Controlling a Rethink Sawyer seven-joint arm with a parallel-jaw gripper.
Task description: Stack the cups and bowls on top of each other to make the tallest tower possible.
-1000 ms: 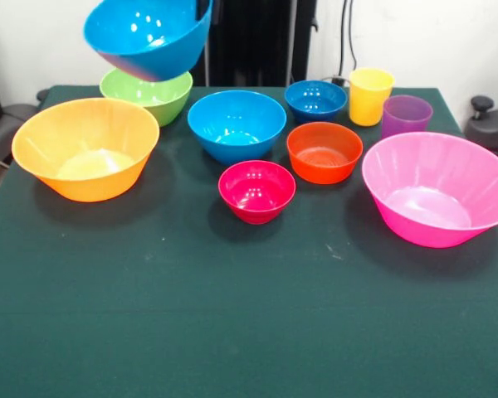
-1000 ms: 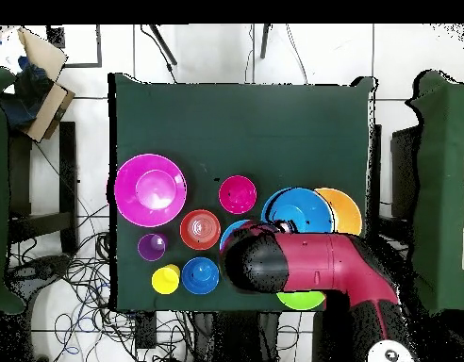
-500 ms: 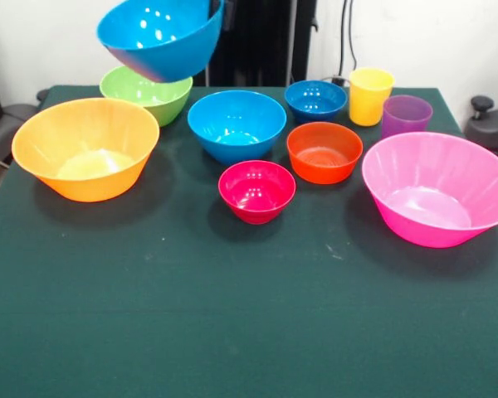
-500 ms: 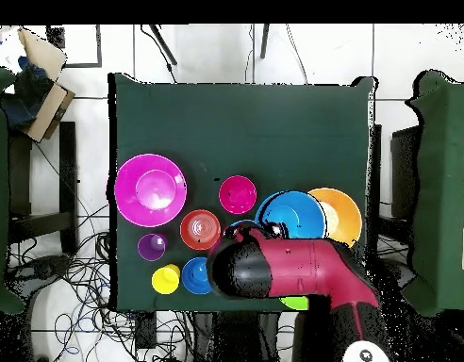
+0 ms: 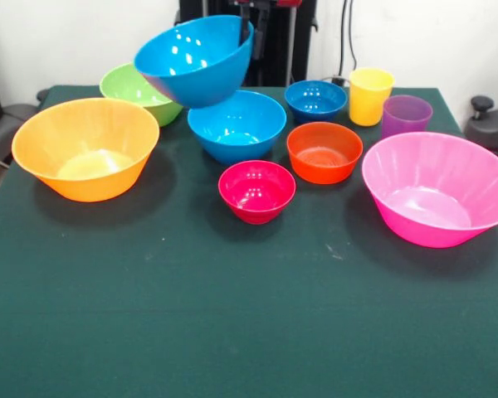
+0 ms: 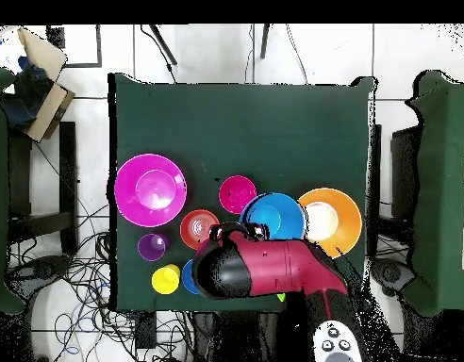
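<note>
No writing is readable anywhere. The gripper (image 5: 251,18) grips the rim of a tilted light blue bowl (image 5: 196,60), now carried sideways from above the green bowl (image 5: 133,87) to above the second blue bowl (image 5: 236,125) on the table (image 5: 232,315).

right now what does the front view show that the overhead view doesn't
Only the front view shows the second light blue bowl on the table, most of the green bowl, and that the lifted light blue bowl hangs tilted in the air. Only the overhead view shows most of the red arm, which covers those bowls. Both show the pink bowl, large orange bowl, crimson bowl and yellow cup.
</note>
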